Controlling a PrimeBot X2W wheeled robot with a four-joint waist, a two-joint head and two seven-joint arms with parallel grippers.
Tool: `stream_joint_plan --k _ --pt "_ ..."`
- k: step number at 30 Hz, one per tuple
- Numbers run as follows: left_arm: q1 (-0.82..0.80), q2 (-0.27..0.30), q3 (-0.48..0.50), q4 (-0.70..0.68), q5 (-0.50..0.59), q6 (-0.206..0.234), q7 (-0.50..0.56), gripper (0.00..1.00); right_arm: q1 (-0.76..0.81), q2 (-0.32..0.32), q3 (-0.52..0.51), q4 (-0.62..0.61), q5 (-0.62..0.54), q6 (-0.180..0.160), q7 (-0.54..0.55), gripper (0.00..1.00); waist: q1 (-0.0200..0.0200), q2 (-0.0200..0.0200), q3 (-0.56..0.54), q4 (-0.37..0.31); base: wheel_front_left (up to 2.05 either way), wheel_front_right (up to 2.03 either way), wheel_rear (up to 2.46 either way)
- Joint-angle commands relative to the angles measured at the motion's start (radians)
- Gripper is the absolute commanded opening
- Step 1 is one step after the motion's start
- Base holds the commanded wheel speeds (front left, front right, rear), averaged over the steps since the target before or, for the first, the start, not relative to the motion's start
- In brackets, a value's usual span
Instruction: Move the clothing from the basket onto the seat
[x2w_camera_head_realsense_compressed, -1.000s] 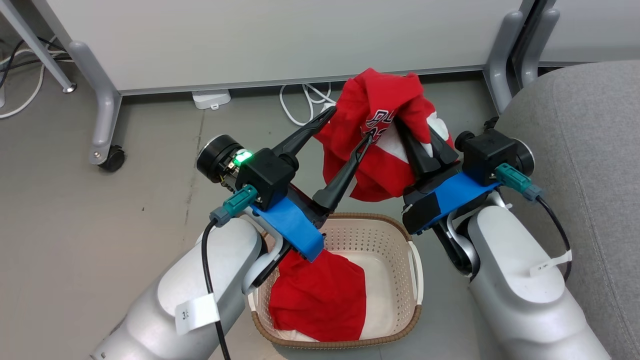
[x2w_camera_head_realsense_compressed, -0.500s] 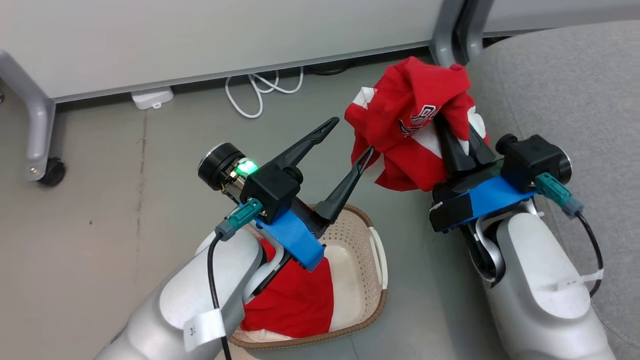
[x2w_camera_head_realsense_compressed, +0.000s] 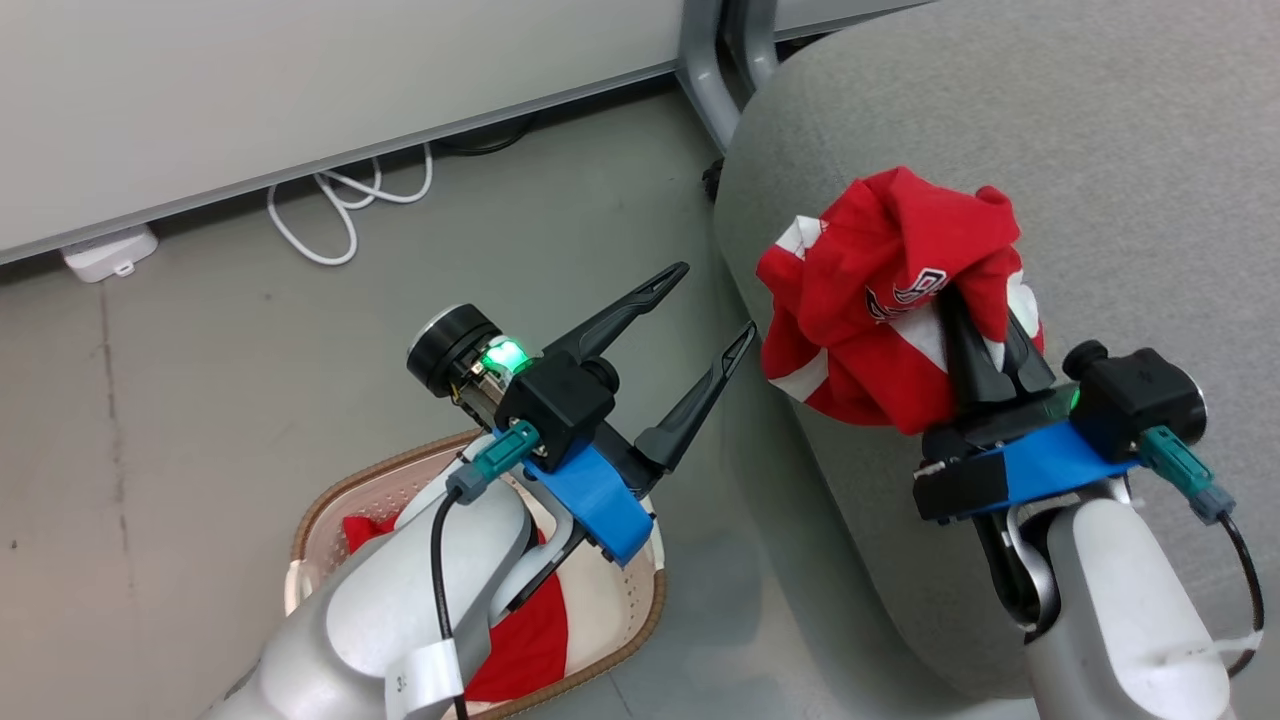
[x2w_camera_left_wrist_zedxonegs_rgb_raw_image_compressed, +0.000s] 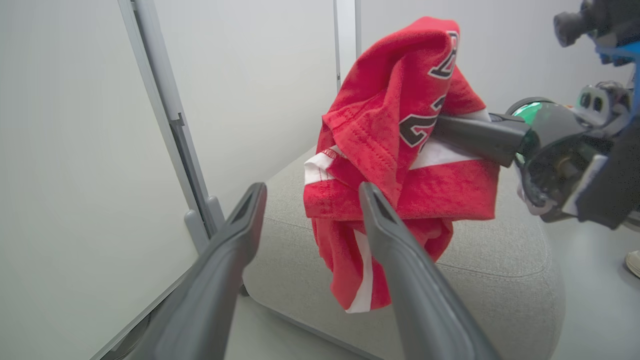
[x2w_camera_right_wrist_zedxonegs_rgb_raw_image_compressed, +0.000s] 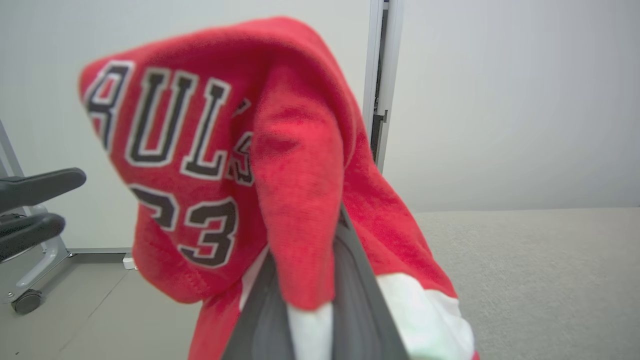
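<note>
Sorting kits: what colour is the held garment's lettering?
Black with white outlines, on the red garment; right wrist view shows it best.

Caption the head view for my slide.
Right gripper holds a red jersey over the grey seat; left gripper open; more clothing in the basket.

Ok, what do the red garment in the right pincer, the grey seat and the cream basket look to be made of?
Red white-striped garment held in the right pincer: soft matte knit, slightly fuzzy, with stitched hems; it drapes limply. Large grey seat: matte woven upholstery, fine grainy texture. Cream perforated basket: smooth moulded plastic, probably; its brown rim looks woven, maybe moulded too.
</note>
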Motion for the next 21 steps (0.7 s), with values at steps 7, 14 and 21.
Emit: stream_joint_plan --k 7,14,21 --pt "0.018 -0.004 -0.027 0.004 0.004 -0.001 -0.003 1.00 0.115 0.000 -0.042 -0.064 0.029 0.000 -0.004 0.00 0.0000 -0.0001 -0.002 -0.080 0.00 0.00 0.00" --pt "0.020 -0.011 -0.052 0.008 0.000 -0.001 -0.003 1.00 0.178 0.000 -0.062 -0.100 0.048 0.000 -0.004 0.00 0.0000 -0.0001 -0.003 -0.106 0.00 0.00 0.00" --pt "0.022 -0.008 -0.058 0.005 0.001 -0.001 -0.003 1.00 0.190 0.000 -0.067 -0.113 0.057 0.000 -0.004 0.00 0.0000 -0.0001 -0.002 -0.113 0.00 0.00 0.00"
